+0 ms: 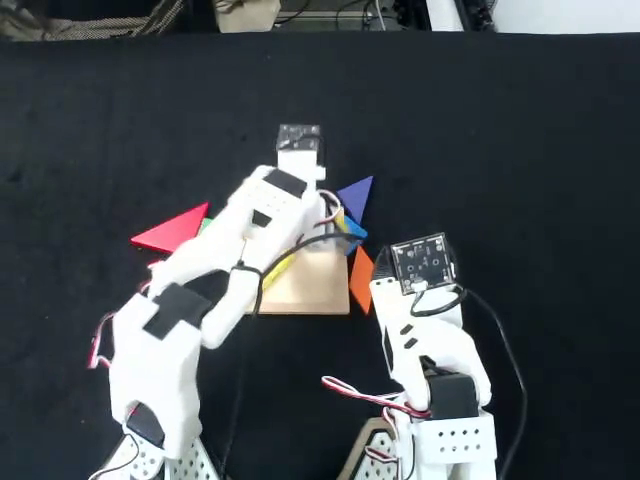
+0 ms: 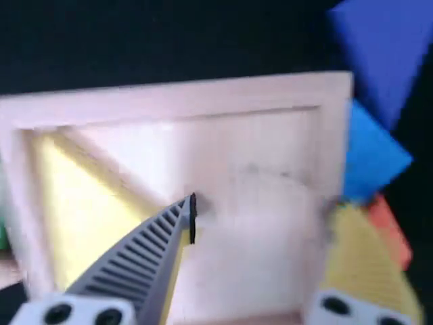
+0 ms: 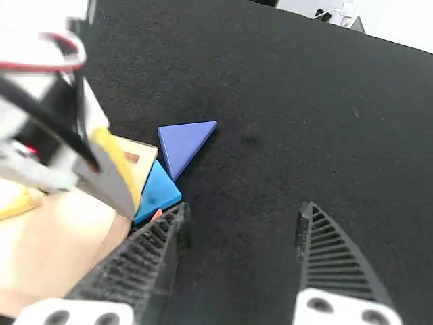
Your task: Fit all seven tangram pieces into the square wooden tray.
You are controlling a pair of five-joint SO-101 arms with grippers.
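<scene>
We see our left gripper spread wide over the tray, a yellow piece inside. Our right gripper gapes above the table, near the blue triangle.

Table: a wide table with a black cloth over the top.
Tray: a square, light wooden tray lies flat near the middle of the table.
Red: a flat red triangle lies on the cloth, off to the left of the tray in the high view.
Dark blue: a flat dark blue triangle lies near the tray's far right corner.
Light blue: a small light blue piece lies just beside the tray's wall and the dark blue triangle.
Orange: a flat orange piece lies just beside the tray's right side, partly hidden.
</scene>
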